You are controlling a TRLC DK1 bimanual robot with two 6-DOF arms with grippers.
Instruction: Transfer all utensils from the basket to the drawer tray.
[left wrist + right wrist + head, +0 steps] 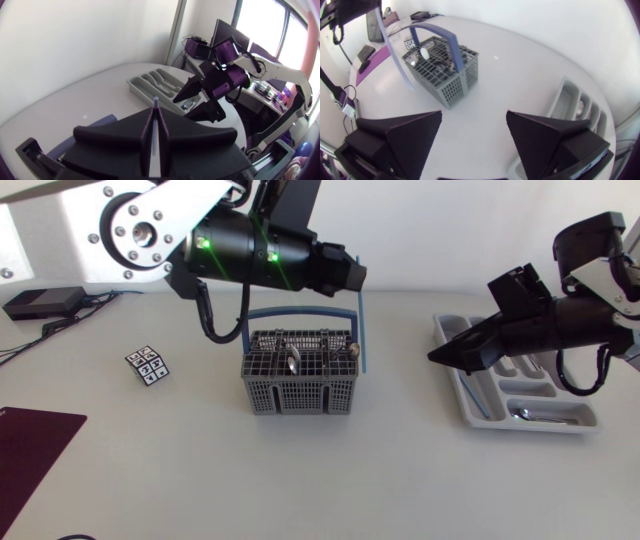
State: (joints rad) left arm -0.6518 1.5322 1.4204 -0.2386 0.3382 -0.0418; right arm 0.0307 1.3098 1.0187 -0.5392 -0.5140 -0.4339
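White table (200, 470) fills my overhead feed, with both arms coming in over it. My left arm (250, 250) reaches in from the upper left, and its gripper (352, 275) sits above the far right corner of the basket. Its jaws are pressed together on a thin pale-blue utensil (361, 325), which hangs down beside the basket's right edge. I cannot tell whether its lower end touches the basket. My right arm (560, 320) comes in from the right, with its gripper (445, 355) over the left end of the tray. Its fingers are spread wide and there is nothing between them. The grey tray (540, 427) lies to the right, well apart from the basket, with a spoon (528, 414) in a near compartment. The grey basket (300, 395), with a blue arched handle, stands mid-table, and metal spoons (290, 361) stand upright inside it. A dark purple mat (30, 440) lies at the near left corner. A small patterned cube (148, 366) lies to the left of the basket.
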